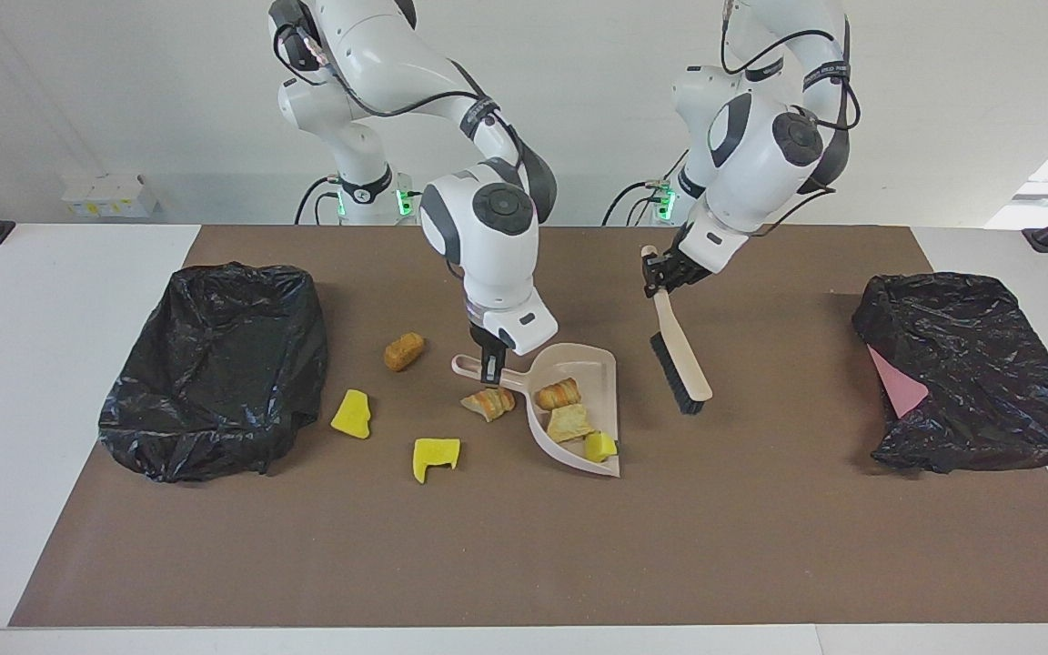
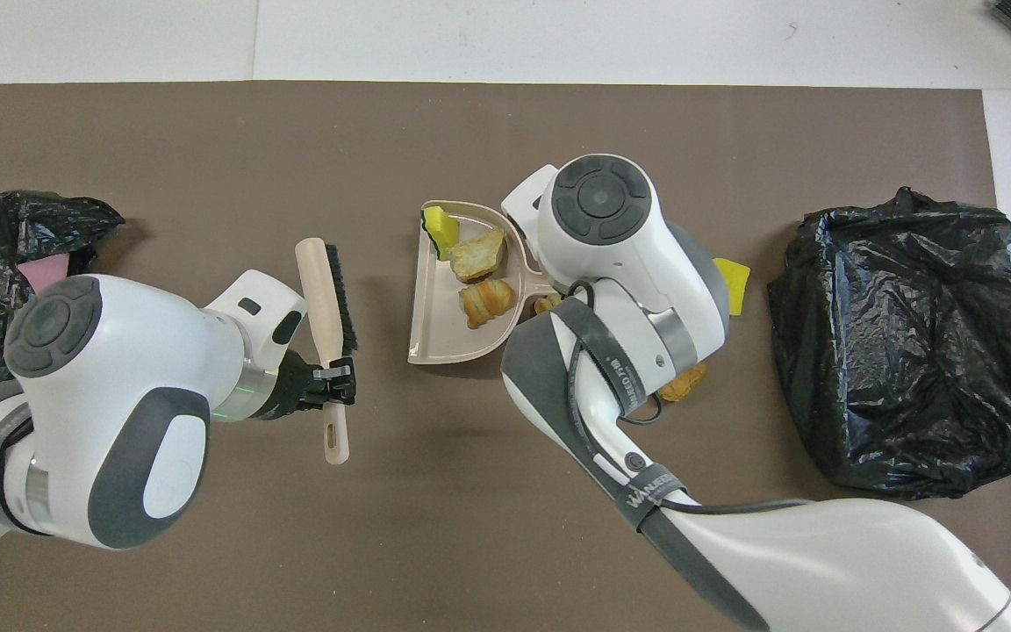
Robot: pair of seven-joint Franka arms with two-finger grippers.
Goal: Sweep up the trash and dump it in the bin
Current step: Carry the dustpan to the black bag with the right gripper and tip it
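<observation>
My right gripper (image 1: 490, 362) is shut on the handle of the beige dustpan (image 1: 593, 366), which is held up above the brown mat. Three trash pieces lie in the pan: a bread-like chunk (image 1: 558, 393), a tan piece (image 1: 569, 423) and a yellow sponge (image 1: 599, 446). Outside the pan lie a bread-like piece (image 1: 488, 403) by the handle, a brown chunk (image 1: 404, 351) and two yellow sponges (image 1: 352, 414) (image 1: 436, 458). My left gripper (image 1: 660, 273) is shut on the handle of the beige brush (image 1: 680, 355), whose bristles hang low beside the pan. The overhead view shows the pan (image 2: 440, 338) and the brush (image 2: 323, 281).
A bin lined with a black bag (image 1: 215, 364) stands at the right arm's end of the table. A second black-bagged bin (image 1: 970, 373) with a pink sheet in it stands at the left arm's end. The brown mat (image 1: 524, 546) covers the middle of the white table.
</observation>
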